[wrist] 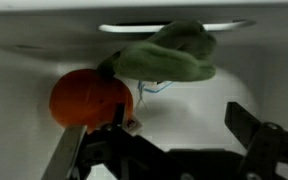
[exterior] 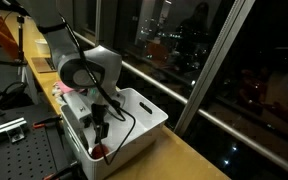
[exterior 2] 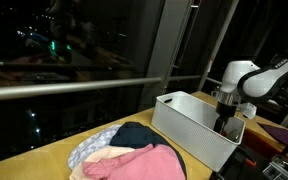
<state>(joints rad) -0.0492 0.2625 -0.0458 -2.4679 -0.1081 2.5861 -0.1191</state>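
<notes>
My gripper is lowered into a white plastic bin and stands open, with nothing between its fingers. In the wrist view an orange round object lies on the bin floor just by the left finger. Its soft green leafy top lies against the bin wall. The right finger hangs over bare white floor. In both exterior views the gripper reaches down inside the bin; a bit of red shows low in the bin.
The bin stands on a wooden table beside a dark window with a metal rail. A pile of clothes, pink and dark blue, lies on the table near the bin. A metal breadboard lies alongside.
</notes>
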